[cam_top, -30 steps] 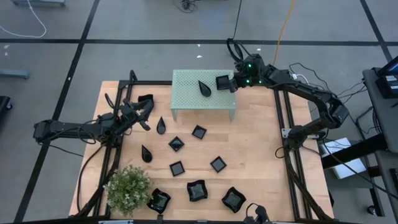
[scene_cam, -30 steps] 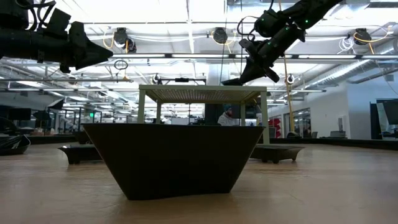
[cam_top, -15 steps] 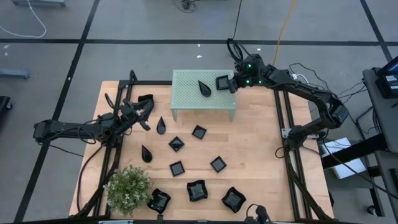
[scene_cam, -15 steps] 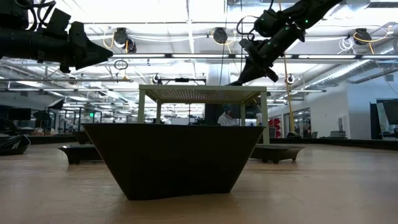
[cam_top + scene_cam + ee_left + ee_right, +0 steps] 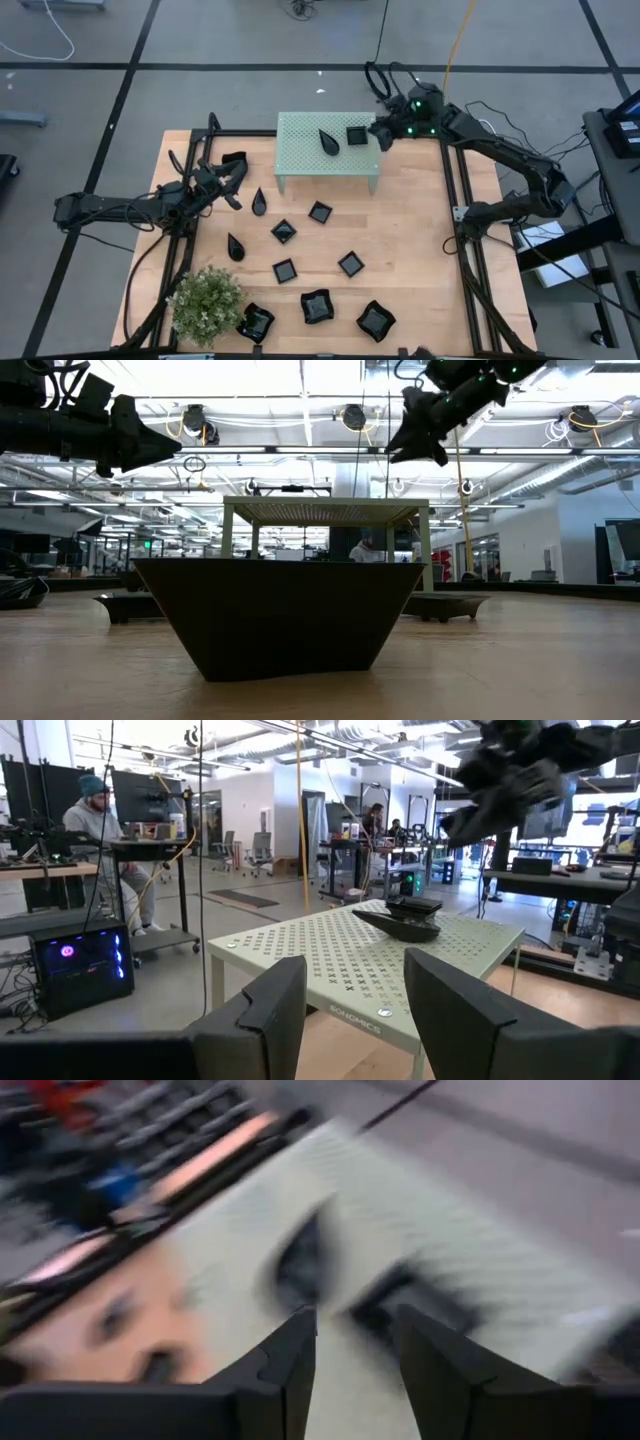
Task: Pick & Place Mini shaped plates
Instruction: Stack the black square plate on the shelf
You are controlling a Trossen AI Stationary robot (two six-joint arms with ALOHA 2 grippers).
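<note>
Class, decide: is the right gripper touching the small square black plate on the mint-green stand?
Apart. In the high view the right gripper sits off the small square black plate, which lies on the mint-green stand.

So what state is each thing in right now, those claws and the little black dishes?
Right claw: open, empty, beside the stand.
Left claw: open, empty, above the table.
Square dish: lying on the green stand.
Teardrop dish: lying on the stand.
Other dishes: resting on the table.

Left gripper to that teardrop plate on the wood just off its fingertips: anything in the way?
Nothing visible. The left gripper, open, sits beside the teardrop plate with only bare table between them. The green stand lies farther back.
</note>
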